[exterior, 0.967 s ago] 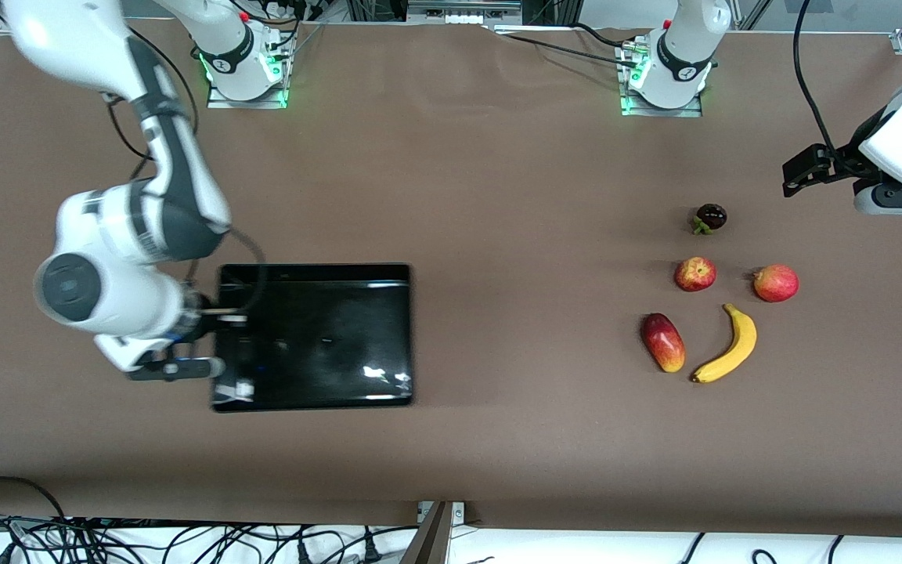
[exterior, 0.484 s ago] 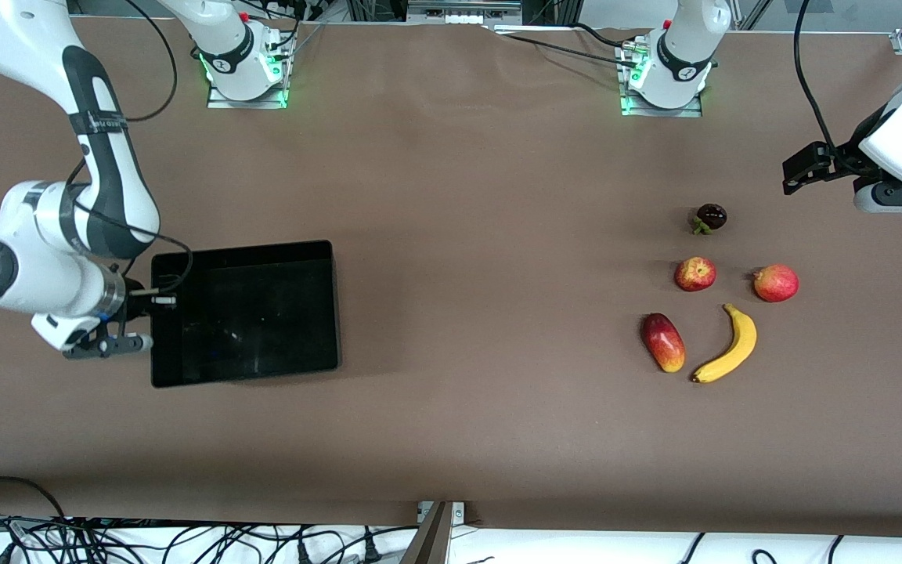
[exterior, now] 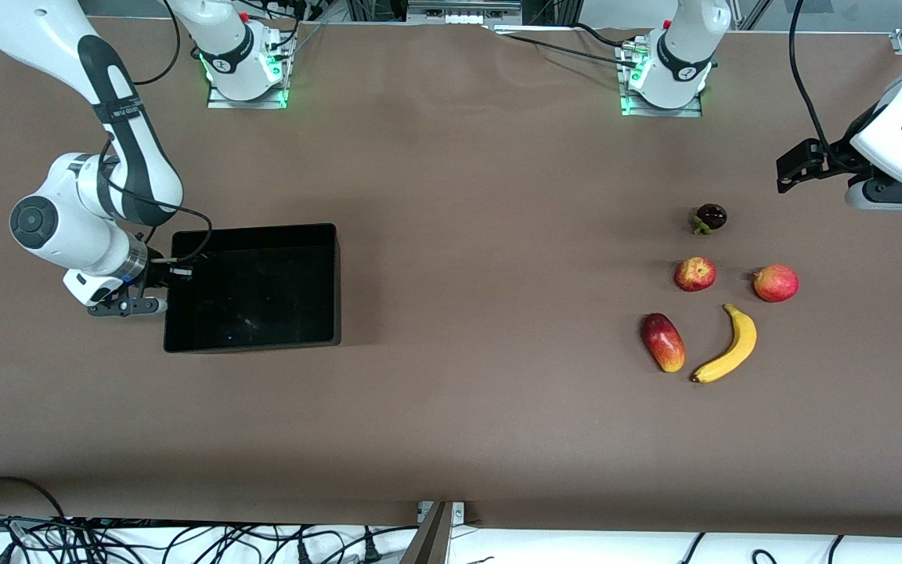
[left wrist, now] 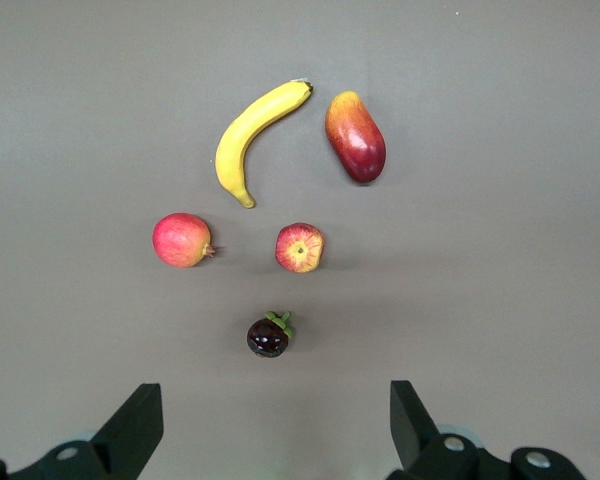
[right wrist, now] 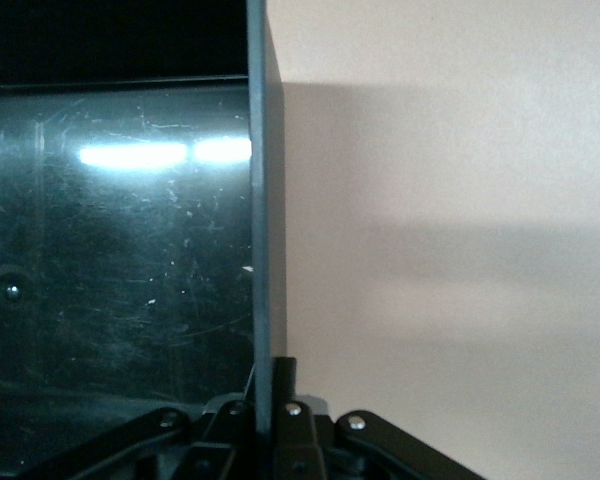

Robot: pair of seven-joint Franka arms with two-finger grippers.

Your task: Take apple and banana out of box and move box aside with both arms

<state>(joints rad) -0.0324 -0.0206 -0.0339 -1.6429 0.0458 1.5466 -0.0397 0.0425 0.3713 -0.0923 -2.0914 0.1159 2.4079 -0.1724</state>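
Right gripper clenched on end wall of shallow black plastic box; box extends away from it toward table middle. Left gripper released, waiting above fruits.

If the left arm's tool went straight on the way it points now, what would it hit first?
Judging by its wrist view, the open left tool faces down at the table. Straight ahead lies the dark purple fruit, roughly centred between its fingers; depth is unclear.

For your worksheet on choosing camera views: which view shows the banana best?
The left wrist view: the banana lies whole and large, seen from above. The front view shows it whole but smaller. The right wrist view shows none of it.
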